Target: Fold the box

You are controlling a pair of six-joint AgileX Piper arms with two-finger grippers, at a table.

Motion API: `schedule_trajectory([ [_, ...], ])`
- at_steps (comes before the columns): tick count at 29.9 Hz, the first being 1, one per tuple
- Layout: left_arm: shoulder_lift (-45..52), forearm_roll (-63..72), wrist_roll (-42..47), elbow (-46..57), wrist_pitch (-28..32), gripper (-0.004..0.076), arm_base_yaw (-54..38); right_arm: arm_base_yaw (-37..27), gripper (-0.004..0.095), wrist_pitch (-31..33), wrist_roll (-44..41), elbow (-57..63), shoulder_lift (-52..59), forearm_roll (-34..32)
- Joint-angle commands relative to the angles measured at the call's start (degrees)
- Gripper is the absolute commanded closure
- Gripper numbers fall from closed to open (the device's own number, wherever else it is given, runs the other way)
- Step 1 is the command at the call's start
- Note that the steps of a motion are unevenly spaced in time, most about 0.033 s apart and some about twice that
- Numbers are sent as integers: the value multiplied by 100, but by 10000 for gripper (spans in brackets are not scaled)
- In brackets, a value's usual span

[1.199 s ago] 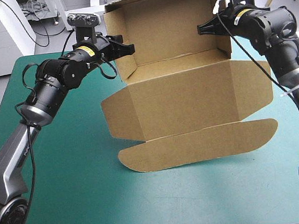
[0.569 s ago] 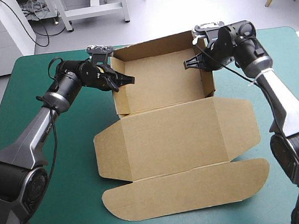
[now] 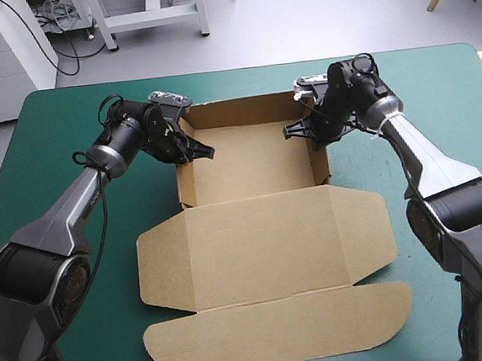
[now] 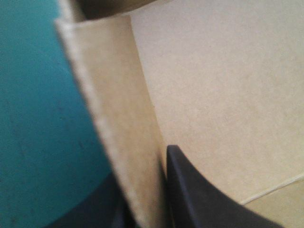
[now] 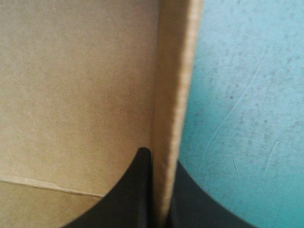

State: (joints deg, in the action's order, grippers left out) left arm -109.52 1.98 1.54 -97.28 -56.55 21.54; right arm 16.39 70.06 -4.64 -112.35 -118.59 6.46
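Note:
The brown box point(image 3: 248, 159) rests on the teal-green cover as an open tray, its lid point(image 3: 264, 246) lying flat toward the near edge with a rounded tuck flap point(image 3: 279, 329). My left gripper point(image 3: 194, 149) is opening around the tray's left wall point(image 4: 128, 142), one black finger point(image 4: 194, 194) inside the tray. My right gripper point(image 3: 300, 130) is shut on the right wall point(image 5: 171, 95), with a finger point(image 5: 135, 190) inside and the other outside over the cover.
Bare teal-green cover point(image 3: 80, 270) lies to the left and right point(image 3: 447, 120) of the box. The tuck flap reaches close to the table's near edge. The tray's back wall stands a short way from the far edge.
Earlier the box hung lifted and tilted, its lid hanging down. Both arms have come down and inward, and the tray and lid now lie flat on the table.

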Motion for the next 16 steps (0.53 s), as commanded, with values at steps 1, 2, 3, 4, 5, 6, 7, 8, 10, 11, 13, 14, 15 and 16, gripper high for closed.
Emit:
schedule_trajectory([
  [1, 178, 213, -283, -159, -30, 444, 97, 45, 921, -115, 177, -136, 238, 127],
  [2, 134, 200, -283, -159, -57, 381, 97, 45, 920, -115, 199, -136, 238, 113],
  [3, 132, 200, -273, -159, -53, 318, 97, 45, 915, -115, 195, -136, 238, 81],
  [4, 122, 200, -245, -159, -76, 270, 97, 45, 902, -115, 195, -136, 238, 67],
  [5, 122, 181, -154, -159, -91, 211, 97, 45, 878, -115, 195, -136, 238, 52],
  [6, 122, 156, -101, -159, -91, 178, 97, 45, 842, -115, 227, -136, 238, 35],
  [7, 122, 125, -89, -159, -104, 147, 97, 45, 806, -115, 254, -136, 238, 16],
  [8, 122, 102, -89, -159, -104, 126, 97, 45, 749, -115, 276, -136, 238, -8],
  [10, 122, 61, -72, -159, -117, 113, 97, 45, 617, -115, 276, -136, 238, -8],
  [11, 122, 57, -30, -159, -117, 113, 97, 45, 532, -115, 276, -136, 238, -8],
  [13, 122, 57, -30, -159, -107, 113, 97, 45, 349, -115, 281, -136, 238, -8],
  [14, 133, 57, -30, -172, -107, 113, 97, 45, 282, -115, 294, -136, 238, -8],
  [15, 133, 14, -30, -197, -107, 113, 97, 45, 209, -115, 304, -136, 238, -8],
  [16, 133, -7, -30, -229, -94, 113, 97, 45, 152, -115, 307, -136, 238, -21],
])
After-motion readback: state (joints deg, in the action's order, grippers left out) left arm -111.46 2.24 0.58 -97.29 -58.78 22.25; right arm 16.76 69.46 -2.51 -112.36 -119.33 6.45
